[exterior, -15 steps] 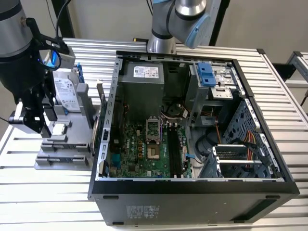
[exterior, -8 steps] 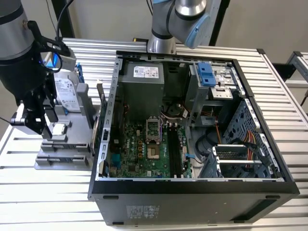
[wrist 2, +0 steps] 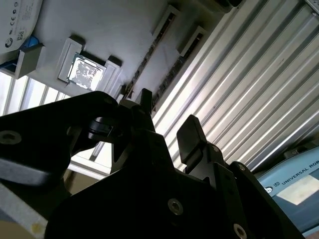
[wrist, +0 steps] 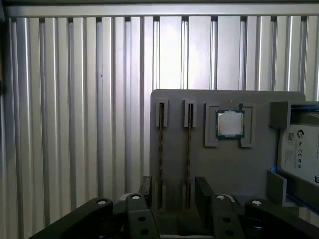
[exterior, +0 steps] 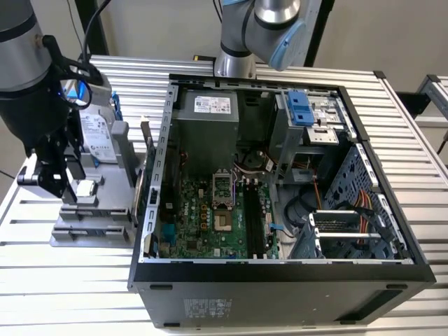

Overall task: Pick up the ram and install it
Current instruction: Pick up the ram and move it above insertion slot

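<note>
Two ram sticks stand on edge in the slots of a grey holder tray (wrist: pixel 224 169); in the first wrist view they are the ram (wrist: pixel 161 149) and a second one (wrist: pixel 189 149) beside it. The second wrist view shows the same pair (wrist 2: pixel 149 62). My gripper (wrist: pixel 174 194) hangs above the tray with its black fingers (wrist: pixel 203 189) apart and nothing between them, and both sticks lie below the gap. In the exterior view my gripper (exterior: pixel 52 175) is over the tray (exterior: pixel 91 227) at that view's left.
On the tray sit a square silver processor chip (wrist: pixel 230 123) and a hard drive (wrist: pixel 299 149). The open computer case (exterior: pixel 280 273) stands at the exterior view's right of the tray, its motherboard showing long black memory slots (exterior: pixel 255 220). Ribbed metal table (exterior: pixel 56 287) all around.
</note>
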`<action>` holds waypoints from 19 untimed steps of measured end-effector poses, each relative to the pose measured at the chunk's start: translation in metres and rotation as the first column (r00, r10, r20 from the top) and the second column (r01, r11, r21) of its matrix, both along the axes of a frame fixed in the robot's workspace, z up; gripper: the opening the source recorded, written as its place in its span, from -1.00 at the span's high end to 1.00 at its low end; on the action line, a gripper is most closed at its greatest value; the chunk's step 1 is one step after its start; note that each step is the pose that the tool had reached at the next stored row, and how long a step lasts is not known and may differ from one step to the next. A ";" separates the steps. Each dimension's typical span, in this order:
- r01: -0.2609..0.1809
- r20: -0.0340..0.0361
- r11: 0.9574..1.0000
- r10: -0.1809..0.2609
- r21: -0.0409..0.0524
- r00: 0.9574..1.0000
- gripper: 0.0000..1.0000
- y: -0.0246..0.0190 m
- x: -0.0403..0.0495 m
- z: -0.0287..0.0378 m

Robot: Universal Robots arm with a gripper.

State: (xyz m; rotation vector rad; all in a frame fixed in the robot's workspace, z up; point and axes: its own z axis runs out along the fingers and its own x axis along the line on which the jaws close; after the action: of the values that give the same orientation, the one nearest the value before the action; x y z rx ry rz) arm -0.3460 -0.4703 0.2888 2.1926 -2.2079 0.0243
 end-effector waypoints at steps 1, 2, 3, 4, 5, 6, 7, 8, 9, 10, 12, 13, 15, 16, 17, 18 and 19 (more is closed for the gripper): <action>0.000 0.000 1.000 0.000 0.000 1.000 -1.00 0.0000 0.0000 -0.0004; 0.000 0.000 1.000 0.000 0.000 1.000 -1.00 -0.0001 0.0000 -0.0009; 0.000 0.000 1.000 0.000 0.000 1.000 -1.00 -0.0002 0.0000 -0.0013; 0.000 0.000 1.000 0.000 0.000 1.000 -1.00 -0.0004 0.0000 -0.0018; 0.000 0.000 1.000 0.000 0.000 1.000 -1.00 -0.0005 0.0000 -0.0023; 0.001 0.000 1.000 -0.001 0.000 1.000 -1.00 -0.0008 0.0000 -0.0033; 0.001 0.000 1.000 -0.001 0.000 1.000 -1.00 -0.0010 0.0000 -0.0038; 0.001 0.000 1.000 -0.001 0.000 1.000 -1.00 -0.0011 0.0000 -0.0044; 0.001 0.000 1.000 -0.001 0.000 1.000 -1.00 -0.0012 0.0000 -0.0050; 0.002 0.000 1.000 -0.002 0.000 1.000 -1.00 -0.0012 0.0001 -0.0056; 0.002 0.000 1.000 -0.002 0.000 1.000 -1.00 -0.0013 0.0000 -0.0069; 0.003 0.000 1.000 -0.003 0.000 1.000 -1.00 -0.0014 0.0000 -0.0075; 0.003 0.000 1.000 -0.003 0.000 1.000 -1.00 -0.0016 0.0000 -0.0086; 0.004 0.000 1.000 -0.004 0.000 1.000 -1.00 -0.0016 0.0000 -0.0092; 0.004 0.000 1.000 -0.004 0.000 1.000 -1.00 -0.0017 0.0000 -0.0098; 0.004 0.000 1.000 -0.004 0.000 1.000 -1.00 -0.0018 0.0000 -0.0104; 0.004 0.000 1.000 -0.004 0.000 1.000 -1.00 -0.0018 0.0001 -0.0110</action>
State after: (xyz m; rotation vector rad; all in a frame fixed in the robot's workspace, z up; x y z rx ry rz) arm -0.3460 -0.4721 0.2778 2.1876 -2.2125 0.0244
